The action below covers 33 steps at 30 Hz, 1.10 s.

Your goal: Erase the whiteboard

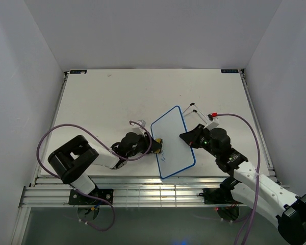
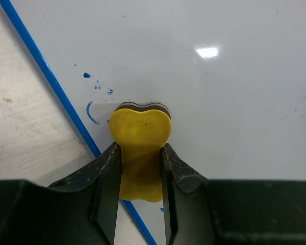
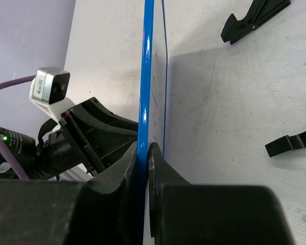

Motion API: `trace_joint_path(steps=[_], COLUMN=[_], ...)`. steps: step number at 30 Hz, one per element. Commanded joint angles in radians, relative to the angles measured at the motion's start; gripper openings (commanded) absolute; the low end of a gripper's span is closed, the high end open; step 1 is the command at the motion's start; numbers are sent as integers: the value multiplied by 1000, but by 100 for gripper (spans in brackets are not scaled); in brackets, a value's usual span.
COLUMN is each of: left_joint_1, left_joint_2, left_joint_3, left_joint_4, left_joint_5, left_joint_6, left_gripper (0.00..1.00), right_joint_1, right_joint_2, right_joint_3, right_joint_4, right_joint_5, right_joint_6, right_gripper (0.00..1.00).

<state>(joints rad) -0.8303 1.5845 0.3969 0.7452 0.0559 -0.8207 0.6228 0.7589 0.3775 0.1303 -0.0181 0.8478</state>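
The whiteboard (image 1: 173, 145) sits on the near half of the table (image 1: 107, 102), a little right of centre. It is turned askew, so its long sides run from the far left to the near right. Both arms meet at it, one from each side. The left gripper (image 2: 139, 152) reaches in over the board's left long edge, its jaws clenched on a small yellow eraser (image 2: 140, 127). The two black fingers (image 2: 108, 168) pinch the block at its waist, and its rounded end sticks out past their tips. That end presses against the white surface just inside the blue rim (image 2: 46, 71), which slants across the left wrist view between board and bare table. A few blue marks (image 2: 92, 109), a short curved stroke and some specks, lie on the board just left of the eraser's tip. The surface to the right of it looks clean, apart from a bright reflection. The right gripper (image 3: 144, 150) grasps the opposite, right long edge. In its own wrist view the board appears edge-on as a thin blue line running straight up from between the two fingertips, which close tight on the rim from either side. The left arm's dark body and its wrist camera show beyond the board on the left. On the table to the right of the board, two black pieces (image 3: 255, 18) lie apart from the jaws.
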Motion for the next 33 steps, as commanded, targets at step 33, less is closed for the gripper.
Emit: trace_joint_path(steps=[33], left_joint_1=[-98], left_joint_2=[-420], left_joint_3=[351], left_joint_4=[-975], left_joint_5=[-542], left_joint_6=[28], left_gripper=[0], right_joint_1=[-14], right_joint_2=[-131], right_joint_3=[100], right_joint_4=[316], right_joint_5=[-192], right_joint_6=[227], right_gripper=[8])
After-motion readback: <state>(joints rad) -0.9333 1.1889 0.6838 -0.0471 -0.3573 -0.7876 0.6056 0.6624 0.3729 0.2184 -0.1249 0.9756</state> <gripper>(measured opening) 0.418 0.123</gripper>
